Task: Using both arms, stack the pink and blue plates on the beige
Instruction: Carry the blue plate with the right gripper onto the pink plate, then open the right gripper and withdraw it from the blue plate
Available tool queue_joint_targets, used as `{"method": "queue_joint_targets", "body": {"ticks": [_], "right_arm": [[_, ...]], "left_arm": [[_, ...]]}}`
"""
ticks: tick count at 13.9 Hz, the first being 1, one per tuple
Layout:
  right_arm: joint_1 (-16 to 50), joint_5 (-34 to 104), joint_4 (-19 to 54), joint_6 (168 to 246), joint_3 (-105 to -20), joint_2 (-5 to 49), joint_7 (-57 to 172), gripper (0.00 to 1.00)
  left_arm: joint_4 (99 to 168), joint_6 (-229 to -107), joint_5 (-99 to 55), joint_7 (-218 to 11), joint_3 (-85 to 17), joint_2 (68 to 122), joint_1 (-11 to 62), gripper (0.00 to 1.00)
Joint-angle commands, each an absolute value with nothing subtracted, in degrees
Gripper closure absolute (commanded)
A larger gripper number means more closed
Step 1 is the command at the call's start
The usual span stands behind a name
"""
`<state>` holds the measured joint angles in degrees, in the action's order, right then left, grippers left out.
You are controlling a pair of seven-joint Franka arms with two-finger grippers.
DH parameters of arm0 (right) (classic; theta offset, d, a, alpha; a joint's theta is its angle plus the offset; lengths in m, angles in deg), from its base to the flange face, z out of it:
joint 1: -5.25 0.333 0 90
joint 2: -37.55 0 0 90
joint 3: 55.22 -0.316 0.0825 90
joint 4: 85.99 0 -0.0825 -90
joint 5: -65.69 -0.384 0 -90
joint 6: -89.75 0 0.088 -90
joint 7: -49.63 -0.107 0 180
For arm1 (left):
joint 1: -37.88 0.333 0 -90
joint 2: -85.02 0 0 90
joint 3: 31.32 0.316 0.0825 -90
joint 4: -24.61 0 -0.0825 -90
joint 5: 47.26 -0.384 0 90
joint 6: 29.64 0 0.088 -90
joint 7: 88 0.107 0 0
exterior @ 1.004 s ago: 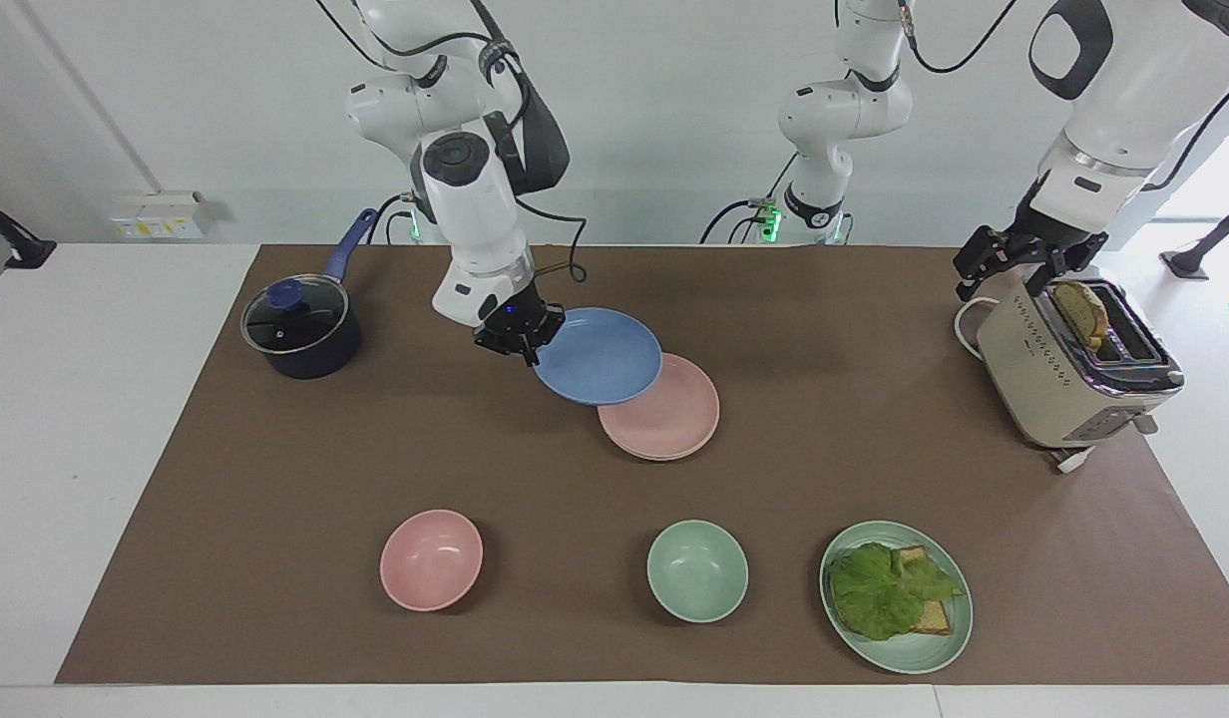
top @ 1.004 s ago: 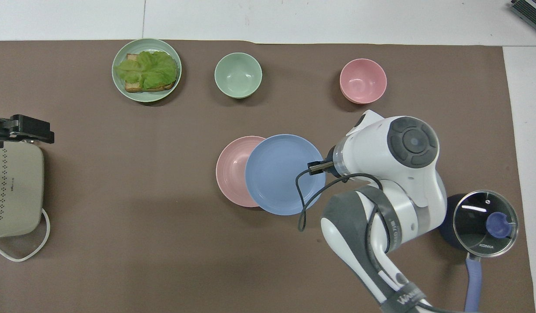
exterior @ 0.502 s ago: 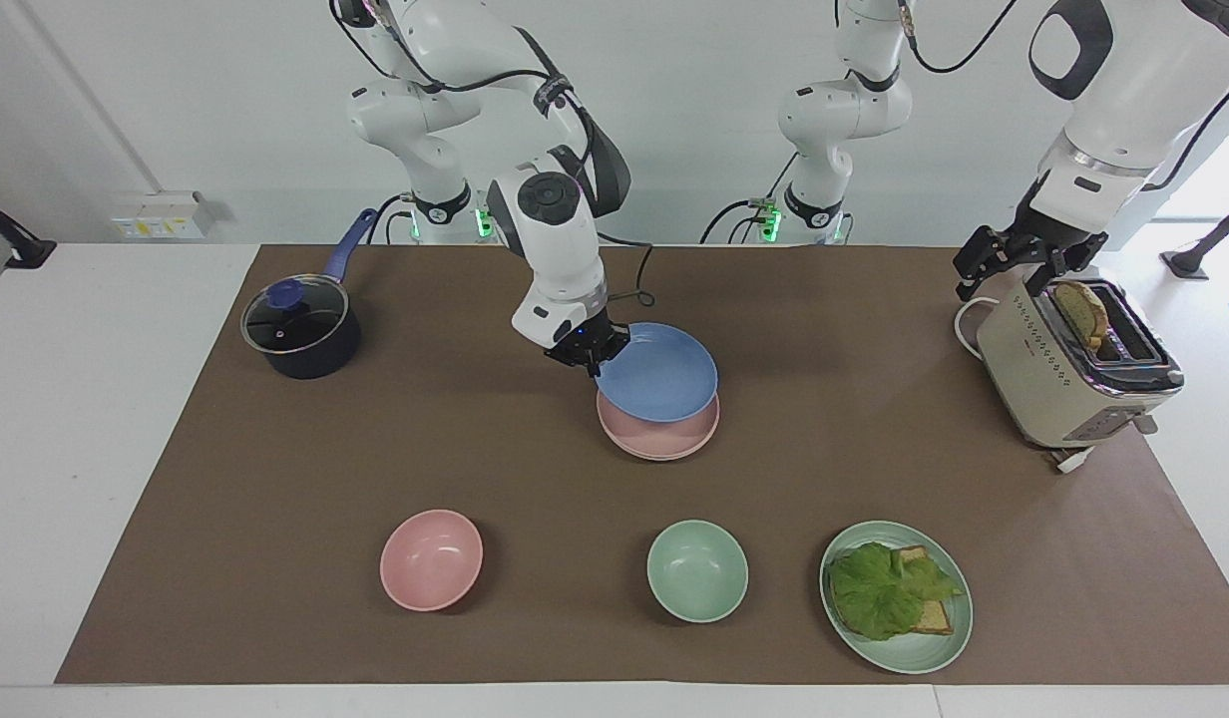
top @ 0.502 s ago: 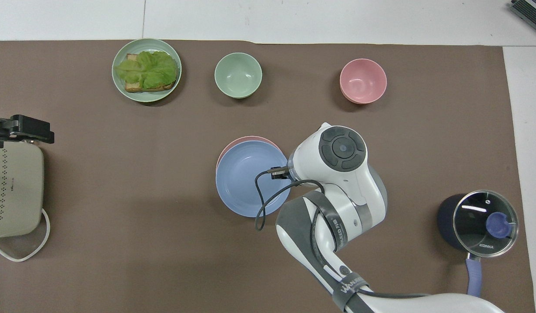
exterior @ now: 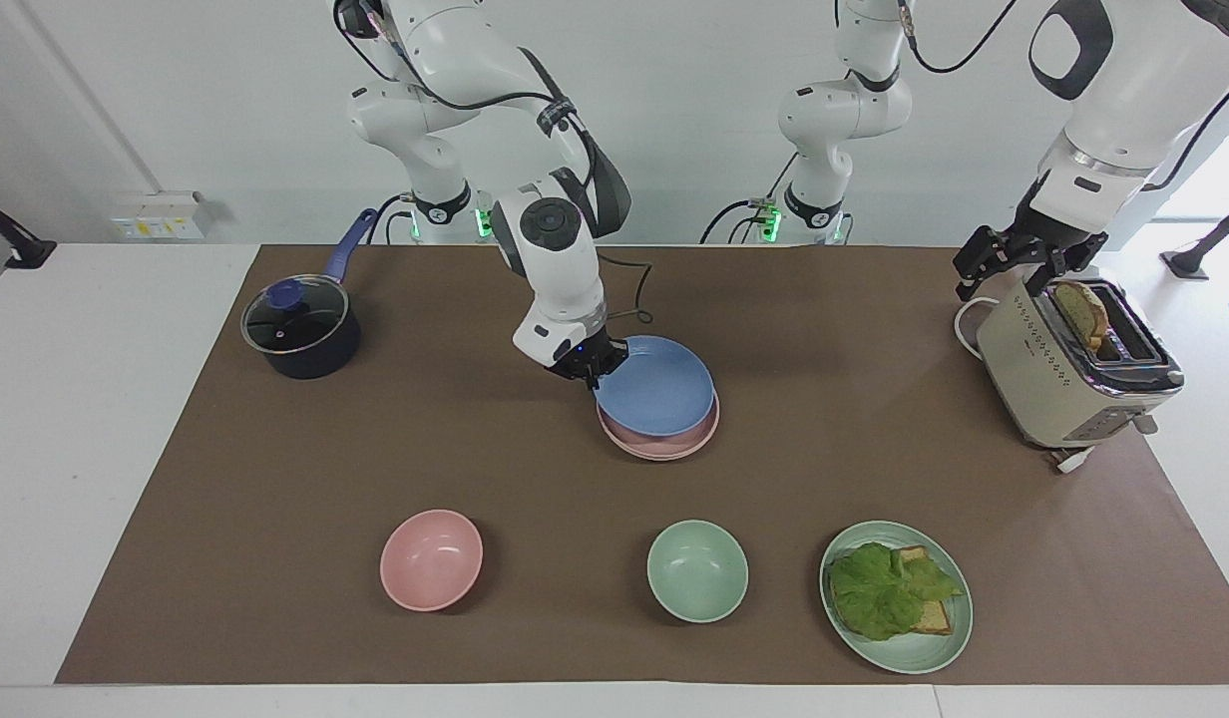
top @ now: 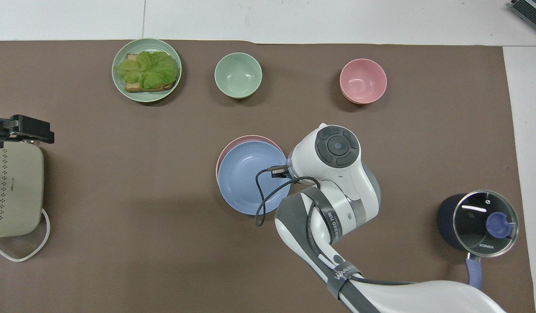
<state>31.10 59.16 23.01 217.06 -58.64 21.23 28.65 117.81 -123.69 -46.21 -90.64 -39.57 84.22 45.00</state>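
Observation:
My right gripper (exterior: 590, 371) is shut on the rim of the blue plate (exterior: 659, 394), at the edge toward the right arm's end. This plate sits slightly tilted directly over the pink plate (exterior: 664, 446) at the middle of the mat, and I cannot tell if they touch. From overhead, the blue plate (top: 246, 178) covers nearly all of the pink plate (top: 246, 140), and the right arm's wrist hides the grip. The beige plate is hidden. My left gripper (exterior: 1024, 261) waits open over the toaster (exterior: 1063, 384), holding nothing.
A dark pot with a glass lid (exterior: 300, 324) stands toward the right arm's end. Farther from the robots lie a pink bowl (exterior: 431, 558), a green bowl (exterior: 696, 570) and a green plate with lettuce and bread (exterior: 896, 596). A bread slice sticks out of the toaster.
The right arm carried the blue plate sideways from beside the pink plate to directly over it and lowered it. The left arm has not moved.

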Motion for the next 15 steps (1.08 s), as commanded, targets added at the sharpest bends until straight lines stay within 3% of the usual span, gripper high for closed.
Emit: {"method": "queue_joint_targets", "body": {"ticks": [1,6,7,8,9,10,15], "right_arm": [[30.7,58.0,22.4,218.8,-58.9,20.3,27.8,1.0],[30.4,58.0,22.5,219.7,-58.9,19.6,27.8,1.0],[30.4,57.7,22.5,219.7,-58.9,19.6,27.8,0.89],[30.4,57.2,22.5,219.7,-58.9,19.6,27.8,0.61],[30.4,57.2,22.5,219.6,-58.9,19.6,27.8,0.13],[30.4,57.2,22.3,219.7,-58.9,19.7,27.8,0.0],[25.6,58.3,21.6,219.0,-58.2,25.2,28.4,0.0]], "left_arm": [[117.6,-122.7,-47.2,-90.1,-40.0,83.8,45.5,0.0],[117.7,-122.7,-47.2,-90.1,-40.0,83.8,45.5,0.0],[117.6,-122.7,-47.1,-90.1,-40.0,83.8,45.5,0.0],[117.6,-122.8,-47.1,-90.1,-40.0,83.8,45.5,0.0],[117.7,-122.7,-47.2,-90.1,-40.0,83.8,45.5,0.0],[117.6,-122.7,-47.2,-90.1,-40.0,83.8,45.5,0.0],[117.7,-122.7,-47.2,-90.1,-40.0,83.8,45.5,0.0]]}}
